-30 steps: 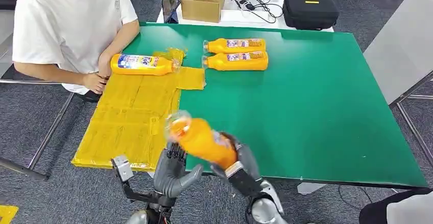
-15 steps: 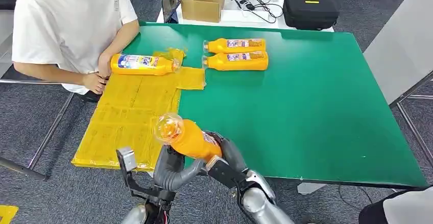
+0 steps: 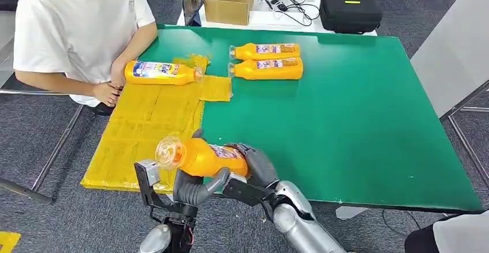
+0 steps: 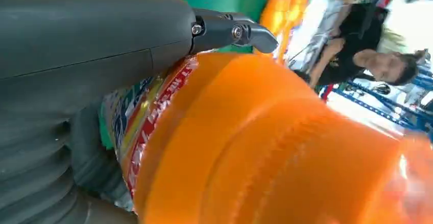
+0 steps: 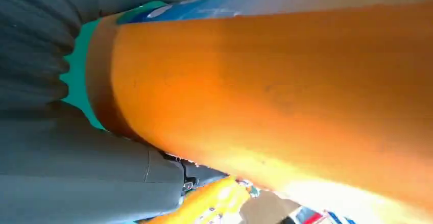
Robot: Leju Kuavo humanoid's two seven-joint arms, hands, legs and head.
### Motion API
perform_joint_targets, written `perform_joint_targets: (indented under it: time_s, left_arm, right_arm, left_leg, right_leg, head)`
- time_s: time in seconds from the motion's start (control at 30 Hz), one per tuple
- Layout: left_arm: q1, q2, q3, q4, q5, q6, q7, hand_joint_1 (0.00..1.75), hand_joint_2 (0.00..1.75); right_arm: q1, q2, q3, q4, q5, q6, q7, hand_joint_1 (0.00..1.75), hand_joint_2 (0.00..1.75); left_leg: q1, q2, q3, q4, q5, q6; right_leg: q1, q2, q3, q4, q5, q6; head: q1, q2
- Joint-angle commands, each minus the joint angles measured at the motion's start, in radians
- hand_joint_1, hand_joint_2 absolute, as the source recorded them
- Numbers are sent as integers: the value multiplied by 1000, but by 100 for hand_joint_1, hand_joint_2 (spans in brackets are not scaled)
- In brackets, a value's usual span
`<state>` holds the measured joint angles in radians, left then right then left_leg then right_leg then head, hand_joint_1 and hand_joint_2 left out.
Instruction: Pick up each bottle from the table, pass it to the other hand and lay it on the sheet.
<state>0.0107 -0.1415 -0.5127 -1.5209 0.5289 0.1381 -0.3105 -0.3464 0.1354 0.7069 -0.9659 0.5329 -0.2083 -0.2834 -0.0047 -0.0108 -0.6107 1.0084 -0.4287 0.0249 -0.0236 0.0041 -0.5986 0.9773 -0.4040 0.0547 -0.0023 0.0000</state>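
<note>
**Handover in progress: bottle bridged between both hands**

You've got the bottle [image 3: 202, 156] held in the air at the near desk [image 3: 357, 126] edge, right by the sheet's [image 3: 144, 132] near corner. Long axis runs roughly level, cap end pointing toward the robot's left, i.e. out over the sheet; base end sits toward the right hand [image 3: 254, 166].

Right hand: fingers wrapped round the bottle's base half, label partly under them. The right wrist view backs that up, w/ grey fingers [image 5: 76, 9] curled over the orange body.

Left hand [image 3: 193, 187]: comes up from below at the neck half, thumb reaching under the body, dark fingers [image 4: 230, 30] curling under it too. Looks like it's touching and closing on the bottle, but you can't tell how firm that grip is.

What the next move turns on: the left hand is the one nearer the sheet, and the cap already points that way. So the bottle prob. only needs carrying left and lowering, axis kept as is. Judgement: don't let the right hand go until the left plainly bears the weight.

Elsewhere: one bottle [image 3: 161, 72] lies on the sheet's far end, beside a person's hand [image 3: 109, 91]. Two more bottles [image 3: 266, 60] lie side by side on the desk, well apart from both hands, not yet done.
</note>
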Motion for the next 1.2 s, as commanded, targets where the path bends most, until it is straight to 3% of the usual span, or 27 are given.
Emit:
perform_joint_targets:
  time_s: [0.03, 0.07, 0.3, 0.33, 0.37, 0.57, 0.67, 0.77, 0.8, 0.9, 1.2]
  left_arm:
    - [-37, -13, 23, 44, 97, 16, 27, 175, 175]
    - [-33, -13, 26, 38, 100, 21, 24, 175, 175]
    - [-31, -11, 26, 38, 100, 21, 24, 175, 175]
    - [-28, -14, 28, 36, 99, 26, 19, 175, 175]
    - [-28, -12, 25, 34, 102, 33, 15, 175, 175]
    - [-28, -4, 11, 16, 129, 43, 12, 175, 175]
    - [-41, 0, 2, 15, 134, 73, -5, 175, 175]
    - [-44, 12, 4, 3, 79, 156, -50, 175, 175]
    - [-43, 1, -5, 8, -62, 283, -105, 175, 175]
    - [-114, 32, -49, 121, -277, 421, -130, 175, 175]
    - [-209, 63, -1, 259, -493, 401, -58, 175, 175]
  right_arm:
    - [-78, -4, 95, 116, 4, 24, -11, 40, 175]
    - [-73, 1, 90, 118, 1, 14, -10, 14, 175]
    - [-70, 3, 91, 117, 2, 11, -9, 14, 175]
    - [-68, 4, 86, 116, -2, 5, -10, 0, 175]
    - [-67, 6, 82, 121, -15, 11, -10, 0, 0]
    - [-36, 21, -1, 117, -151, 11, -112, 0, 0]
    - [9, 28, -82, 74, -313, 86, -171, 0, 0]
    - [53, 44, -178, 26, -389, -30, -207, 0, 0]
    - [89, 54, -232, -16, -452, -55, -219, 0, 0]
    - [152, 54, -294, -113, -507, -107, -259, 0, 0]
    - [262, 64, -414, -355, -570, -145, -285, 0, 0]
  left_leg:
    - [1, 1, 3, -1, -1, -1]
    - [1, 2, 4, 0, -2, -2]
    - [2, 2, 4, 0, -2, -2]
    - [1, 1, 4, 0, -2, -1]
    - [1, 1, 2, 0, -1, -1]
    - [1, -1, 2, -1, 0, -1]
    - [2, -1, 4, 0, -2, -2]
    - [2, -2, 5, 0, -2, -2]
    - [1, -2, 2, 0, 0, -1]
    - [0, -2, 1, 0, 0, -1]
    - [2, -4, 4, 0, -1, -2]
  right_leg:
    - [1, 0, 3, -1, 0, -2]
    - [2, 1, 4, 0, -1, -3]
    - [2, 1, 4, 0, -1, -3]
    - [1, 0, 4, 0, -1, -2]
    - [1, 0, 2, 0, -1, -2]
    - [1, -2, 2, -1, -1, -2]
    - [2, -2, 5, -1, -2, -3]
    - [2, -3, 5, -1, -2, -3]
    - [1, -3, 2, 0, -1, -2]
    - [1, -3, 2, 0, -1, -2]
    - [2, -4, 5, 0, -2, -3]
  head:
    - [0, 0]
    - [0, 0]
    - [0, 0]
    - [0, 0]
    - [0, 0]
    - [0, 0]
    - [0, 0]
    - [0, 0]
    - [0, 0]
    - [0, 0]
    - [0, 0]
